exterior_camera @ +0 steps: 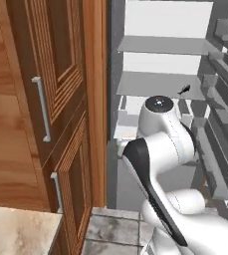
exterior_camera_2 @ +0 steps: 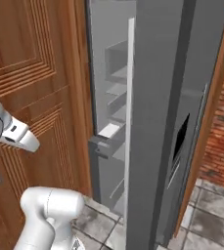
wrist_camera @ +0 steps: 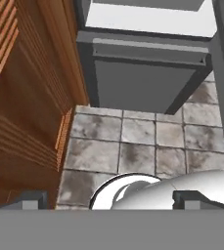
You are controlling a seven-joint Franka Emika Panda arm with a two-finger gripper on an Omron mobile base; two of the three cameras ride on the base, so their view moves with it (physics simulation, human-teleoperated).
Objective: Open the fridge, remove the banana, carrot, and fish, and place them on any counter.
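**Fridge open, reach for the fish next**

My fingertips (wrist_camera: 28,199) sit wide apart, jaws open and empty, aimed at the floor tiles (wrist_camera: 133,146). The fridge (exterior_camera: 160,84) stands open; the fish (exterior_camera: 184,89) lies on a middle shelf. I should lift and swing in level over that shelf. My arm is folded low beside the wooden cabinets (exterior_camera: 56,99).

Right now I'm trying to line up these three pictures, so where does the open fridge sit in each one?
Left base view: the fridge fills the upper right, its white interior and grey shelves exposed.
Right base view: it takes up the centre and right, its open door edge-on toward the camera.
Hand view: its lower front runs along the top, above the tiled floor.
Shared landmark: the wooden cabinet on the fridge's left.
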